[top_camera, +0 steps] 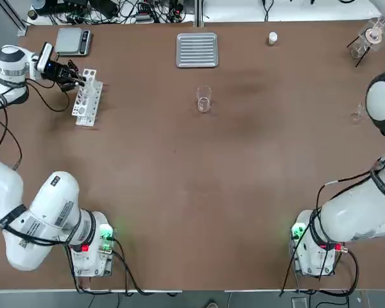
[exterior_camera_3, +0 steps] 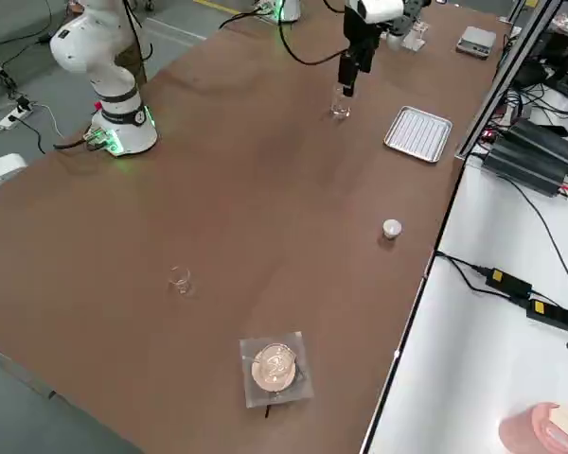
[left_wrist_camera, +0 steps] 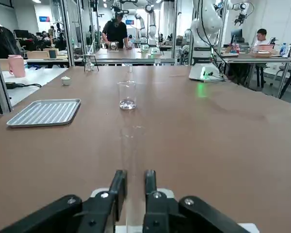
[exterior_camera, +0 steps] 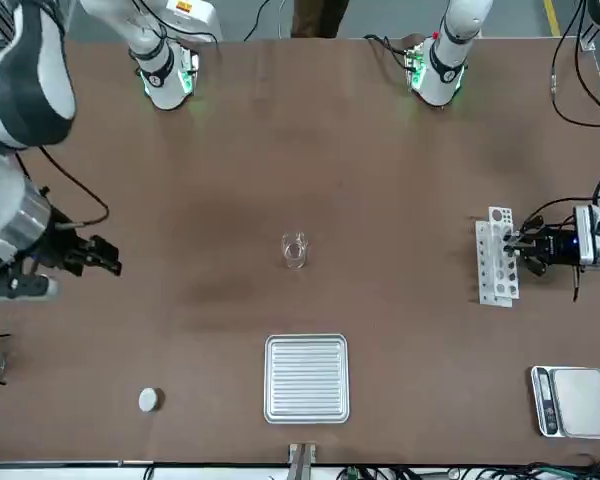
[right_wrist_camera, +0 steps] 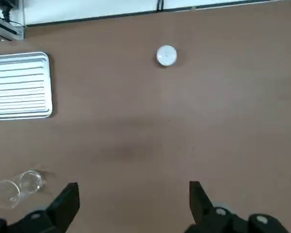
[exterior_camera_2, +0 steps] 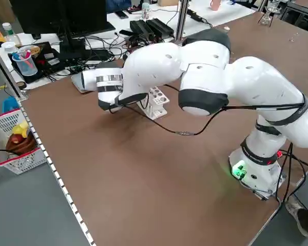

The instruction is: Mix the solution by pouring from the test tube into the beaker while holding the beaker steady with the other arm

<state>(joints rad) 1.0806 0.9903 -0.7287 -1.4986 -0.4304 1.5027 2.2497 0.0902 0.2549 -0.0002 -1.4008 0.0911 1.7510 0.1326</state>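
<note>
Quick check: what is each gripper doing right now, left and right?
Left gripper: shut at the test tube rack; anything held cannot be told.
Right gripper: open, holding nothing.

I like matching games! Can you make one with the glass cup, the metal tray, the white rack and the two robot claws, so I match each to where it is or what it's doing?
Things:
1. beaker
2. ridged metal tray
3. left gripper
4. right gripper

Places or states:
A. fingers shut, at the white test tube rack
B. fingers wide open, holding nothing
C. standing upright alone mid-table
D. lying flat near the table's far edge

Pairs: 1-C, 2-D, 3-A, 4-B
</note>
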